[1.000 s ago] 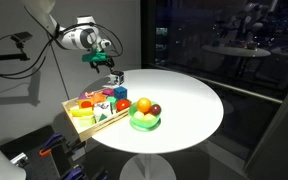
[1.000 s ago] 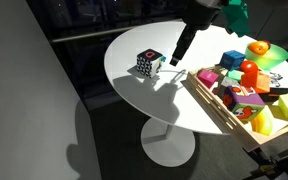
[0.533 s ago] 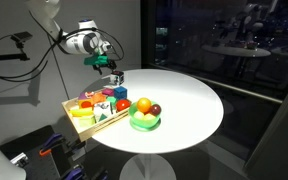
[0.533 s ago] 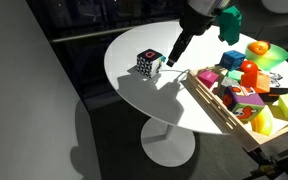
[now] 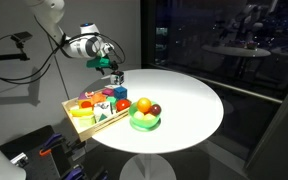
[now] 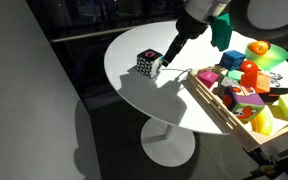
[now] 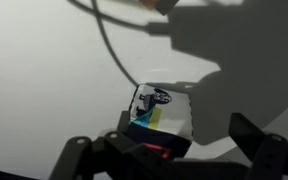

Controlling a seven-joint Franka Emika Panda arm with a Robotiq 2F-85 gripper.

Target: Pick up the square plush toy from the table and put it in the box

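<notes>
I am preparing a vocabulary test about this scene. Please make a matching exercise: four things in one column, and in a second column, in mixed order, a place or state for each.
Things
1. square plush toy
2. box
3. green bowl
4. gripper

Places or states
A. holds fruit
B. open, close by the plush toy
C. filled with coloured toys
D. on the table, outside the box

Pairs: 1-D, 2-C, 3-A, 4-B
</notes>
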